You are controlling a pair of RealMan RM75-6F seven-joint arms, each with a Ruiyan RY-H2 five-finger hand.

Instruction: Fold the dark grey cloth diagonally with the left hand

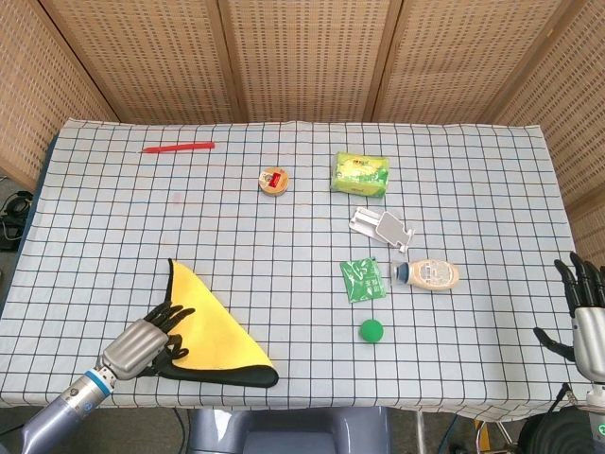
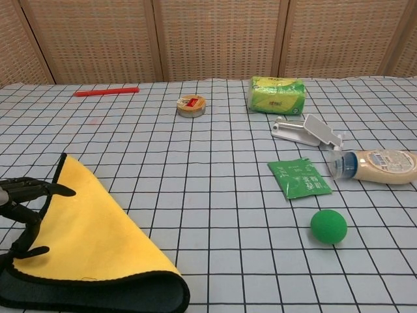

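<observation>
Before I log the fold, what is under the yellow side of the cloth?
A dark grey layer of the same cloth peeks out along the near fold; the left hand rests on its left edge. Anything beneath stays covered.

Soft matt cloth (image 1: 213,331) lies folded on the smooth checked tablecloth (image 1: 284,227).

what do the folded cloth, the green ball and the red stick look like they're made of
Folded cloth: soft fabric, probably microfibre, matte yellow face with a dark grey underside rolled at the fold.
Green ball: looks like foam or soft rubber, with a matte, slightly grainy surface and no shine.
Red stick: likely plastic, thin, flat and evenly coloured; too small to be sure.
</observation>
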